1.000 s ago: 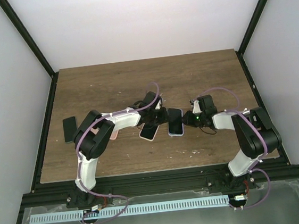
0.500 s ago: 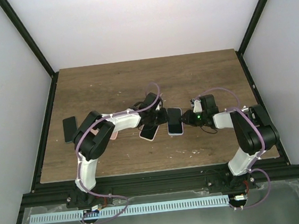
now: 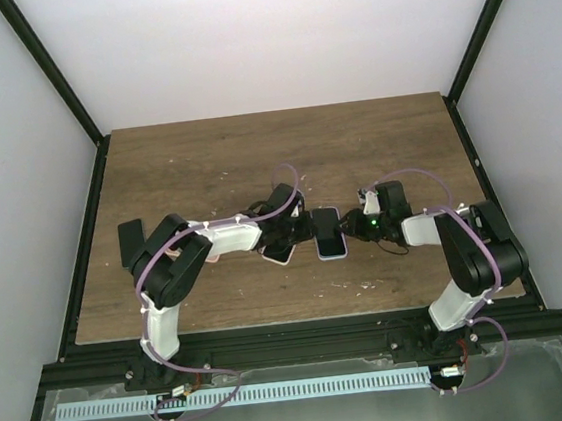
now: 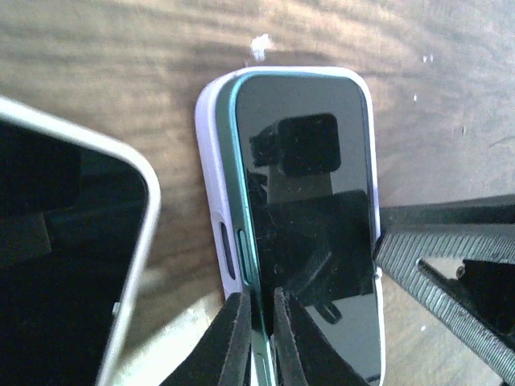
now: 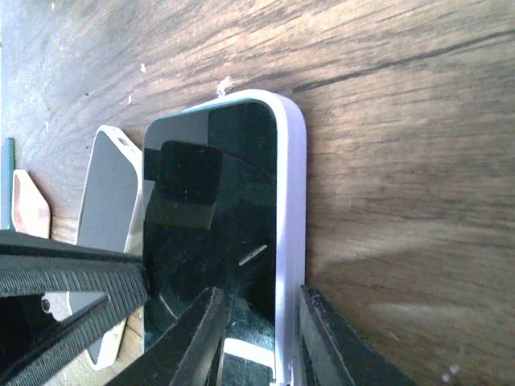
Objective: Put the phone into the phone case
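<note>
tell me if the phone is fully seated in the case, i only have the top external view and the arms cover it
observer: not yet. The left wrist view shows the phone with its teal long edge, on the left arm's side, riding above the wall of the lilac case.
operator: is the left end effector on it
observer: yes, the left end effector pinches that raised teal edge at its near end.
operator: and the right one
observer: the right wrist view shows the right end effector astride the case's opposite rim, jaws a little apart.
</note>
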`<act>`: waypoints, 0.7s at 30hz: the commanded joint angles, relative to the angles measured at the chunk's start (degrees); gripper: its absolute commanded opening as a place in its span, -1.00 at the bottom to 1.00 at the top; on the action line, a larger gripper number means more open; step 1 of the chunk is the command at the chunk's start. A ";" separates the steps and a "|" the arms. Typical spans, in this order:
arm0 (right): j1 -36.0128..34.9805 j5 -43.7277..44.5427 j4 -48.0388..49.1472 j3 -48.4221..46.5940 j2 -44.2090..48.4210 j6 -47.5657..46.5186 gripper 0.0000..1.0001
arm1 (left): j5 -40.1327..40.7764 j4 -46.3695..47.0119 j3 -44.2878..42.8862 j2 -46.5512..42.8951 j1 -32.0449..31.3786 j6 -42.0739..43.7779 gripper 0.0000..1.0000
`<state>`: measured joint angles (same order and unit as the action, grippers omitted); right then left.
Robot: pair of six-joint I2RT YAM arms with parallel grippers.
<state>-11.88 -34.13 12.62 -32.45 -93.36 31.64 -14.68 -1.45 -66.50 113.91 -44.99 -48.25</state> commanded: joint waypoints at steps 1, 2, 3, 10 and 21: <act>-2.07 0.90 -5.09 -0.57 4.03 0.97 -0.46 | -6.33 -0.92 1.96 -0.71 -3.61 -0.62 -0.74; -2.09 2.49 -6.35 -0.33 4.79 0.99 -0.43 | -6.48 -0.83 1.95 -0.86 -3.53 -0.63 -0.73; -2.04 3.61 -7.56 -0.22 5.51 0.93 -0.41 | -6.83 -0.50 1.96 -0.90 -3.50 -0.74 -0.72; -2.07 4.14 -8.48 1.60 5.29 0.03 -0.27 | -8.08 0.93 2.50 -0.67 -3.34 -1.70 -0.67; -1.99 -2.62 -6.15 2.48 3.30 0.33 -0.19 | -7.21 1.21 6.16 -0.89 -2.25 -1.57 -0.78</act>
<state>-12.88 -31.42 7.05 -31.48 -89.14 31.70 -20.18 0.45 -63.02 112.64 -46.87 -50.33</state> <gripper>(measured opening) 0.406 0.112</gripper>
